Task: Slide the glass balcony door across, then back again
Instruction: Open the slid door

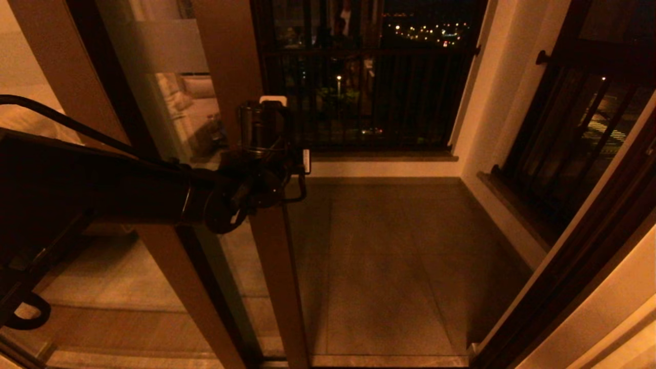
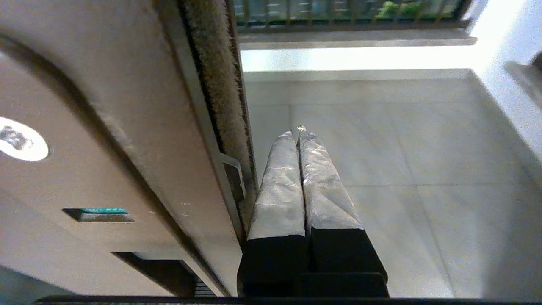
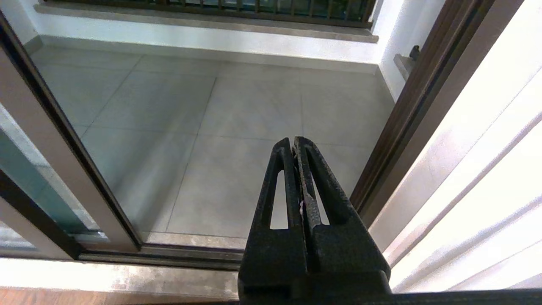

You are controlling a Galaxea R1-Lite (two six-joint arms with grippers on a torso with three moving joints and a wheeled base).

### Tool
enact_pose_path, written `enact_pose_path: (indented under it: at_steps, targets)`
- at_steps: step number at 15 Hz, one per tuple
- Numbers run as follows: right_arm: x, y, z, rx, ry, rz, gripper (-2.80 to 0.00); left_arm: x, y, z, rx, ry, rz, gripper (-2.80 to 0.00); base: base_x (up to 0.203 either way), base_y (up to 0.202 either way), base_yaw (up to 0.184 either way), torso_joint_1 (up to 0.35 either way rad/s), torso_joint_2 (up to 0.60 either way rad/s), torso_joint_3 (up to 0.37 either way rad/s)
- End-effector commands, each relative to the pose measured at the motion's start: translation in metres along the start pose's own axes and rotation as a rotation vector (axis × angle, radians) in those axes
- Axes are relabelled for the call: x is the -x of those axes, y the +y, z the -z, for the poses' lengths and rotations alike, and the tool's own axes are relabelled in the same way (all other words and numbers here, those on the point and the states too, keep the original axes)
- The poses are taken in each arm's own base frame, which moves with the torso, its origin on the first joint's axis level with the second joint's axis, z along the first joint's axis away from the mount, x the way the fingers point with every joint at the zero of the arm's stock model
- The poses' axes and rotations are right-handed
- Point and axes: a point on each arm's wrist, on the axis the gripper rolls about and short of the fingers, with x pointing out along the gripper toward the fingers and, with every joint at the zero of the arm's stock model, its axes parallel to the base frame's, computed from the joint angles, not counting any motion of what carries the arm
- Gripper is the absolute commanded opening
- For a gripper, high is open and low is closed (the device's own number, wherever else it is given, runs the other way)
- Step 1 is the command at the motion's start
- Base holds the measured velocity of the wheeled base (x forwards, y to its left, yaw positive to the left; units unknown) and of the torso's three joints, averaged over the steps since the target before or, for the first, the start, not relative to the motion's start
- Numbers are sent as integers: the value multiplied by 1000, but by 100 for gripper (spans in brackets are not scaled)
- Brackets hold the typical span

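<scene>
the glass balcony door (image 1: 225,77) stands on the left of the opening, its brown stile running from the top of the head view down to the sill, with the doorway to its right open onto the tiled balcony floor (image 1: 389,266) and the dark railing (image 1: 369,102) at the far side. the left gripper (image 2: 296,140) is at the door's free edge, about mid-height on the stile; its fingers are pressed together with nothing between them, and in the left wrist view they lie just beside the brush seal (image 2: 220,84) on the door's edge, so close that contact looks likely, though i cannot tell for sure. it looks like the pushing step is in hand: the closed fingers used as a blunt pusher against the stile, not a grasp on the handle. which leg of the slide this is cannot be read from here. the next move, as i judge it, calls for steady sideways pressure along the track, keeping the fingers flat on the edge so they do not slip off past the seal. the right gripper (image 3: 295,146) hangs parked near the right jamb (image 3: 406,118), fingers closed on nothing.
</scene>
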Motion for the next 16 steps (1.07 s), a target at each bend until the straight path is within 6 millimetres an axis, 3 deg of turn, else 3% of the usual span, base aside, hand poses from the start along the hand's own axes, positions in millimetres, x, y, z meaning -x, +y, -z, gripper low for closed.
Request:
enact_pose_path:
  at_steps: [1, 13, 16]
  targets:
    - [0, 0, 0, 1, 2, -2, -280, 2, 4, -6, 10, -14, -13, -280, 0, 0, 0, 0, 0, 0]
    - [0, 0, 0, 1, 2, -1, -280, 1, 30, -1, 13, 14, -68, -280, 0, 0, 0, 0, 0, 0]
    - [0, 0, 0, 1, 2, -1, -280, 0, 34, 0, 34, -46, -71, -280, 0, 0, 0, 0, 0, 0]
